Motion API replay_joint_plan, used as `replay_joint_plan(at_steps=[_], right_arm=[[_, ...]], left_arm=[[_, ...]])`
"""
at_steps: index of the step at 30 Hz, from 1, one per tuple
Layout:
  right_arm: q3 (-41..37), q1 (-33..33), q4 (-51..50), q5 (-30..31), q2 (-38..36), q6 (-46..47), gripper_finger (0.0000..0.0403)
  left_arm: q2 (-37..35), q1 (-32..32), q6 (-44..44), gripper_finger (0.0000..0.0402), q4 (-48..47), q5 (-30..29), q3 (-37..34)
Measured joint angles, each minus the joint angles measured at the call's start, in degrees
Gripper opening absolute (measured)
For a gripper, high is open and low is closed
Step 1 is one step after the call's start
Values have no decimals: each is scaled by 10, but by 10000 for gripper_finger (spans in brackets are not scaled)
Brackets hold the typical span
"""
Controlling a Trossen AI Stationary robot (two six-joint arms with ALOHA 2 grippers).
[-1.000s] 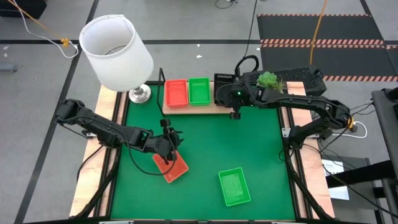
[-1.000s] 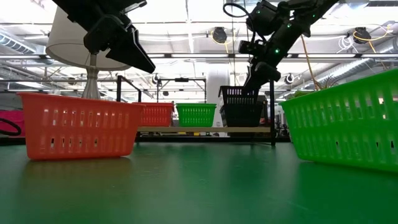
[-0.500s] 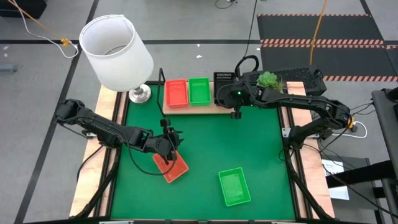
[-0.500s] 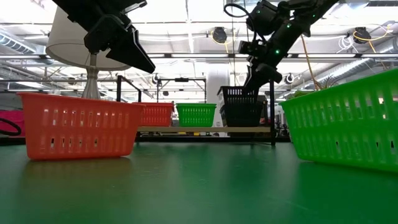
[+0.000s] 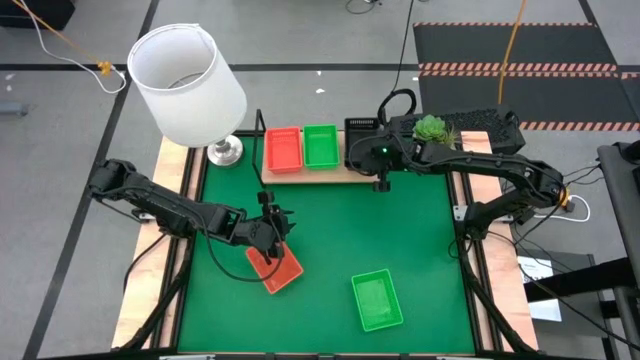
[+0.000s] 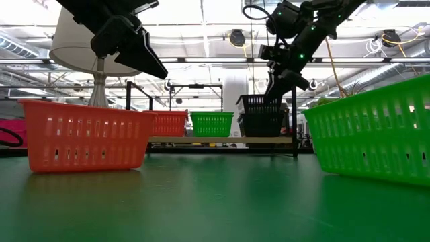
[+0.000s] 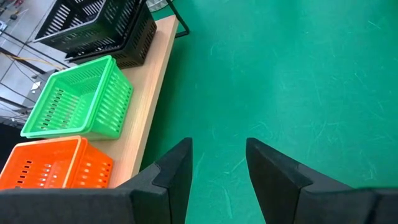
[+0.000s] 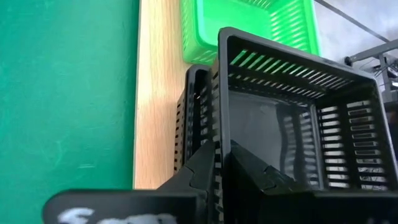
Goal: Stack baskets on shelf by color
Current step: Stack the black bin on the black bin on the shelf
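The right gripper point(image 8: 219, 163) is clamped on the near wall of a black plastic mesh basket point(image 8: 283, 118), holding it tilted just above another black mesh basket point(image 8: 194, 127) on the low light-wood shelf point(image 5: 330, 174); beside these sit a green mesh basket point(image 5: 320, 145) and an orange-red mesh basket point(image 5: 283, 149). The left gripper point(image 7: 214, 165) hangs with fingers apart and empty just above a loose orange-red mesh basket point(image 5: 276, 268) on the green mat point(image 5: 400, 230). Off to its side lies a loose green mesh basket point(image 5: 377, 299), and a white-shaded lamp point(image 5: 188, 85) stands by the shelf's end.
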Motion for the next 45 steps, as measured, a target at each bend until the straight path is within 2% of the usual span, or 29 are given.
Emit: replay_joint_plan(at_steps=[11, 26, 31, 36, 41, 45], right_arm=[[0, 0, 1, -2, 0, 5, 36], [-1, -1, 55, 2, 2, 1, 138], [-1, 2, 49, 6, 2, 6, 149], [0, 7, 24, 17, 1, 51, 149], [-1, 38, 25, 93, 1, 61, 147], [-1, 66, 39, 107, 1, 52, 150]], left_arm=[[0, 0, -1, 152, 0, 0, 0], [0, 0, -2, 152, 0, 0, 0], [0, 0, -2, 152, 0, 0, 0], [0, 0, -5, 152, 0, 0, 0], [0, 0, -5, 152, 0, 0, 0], [0, 0, -2, 152, 0, 0, 0]])
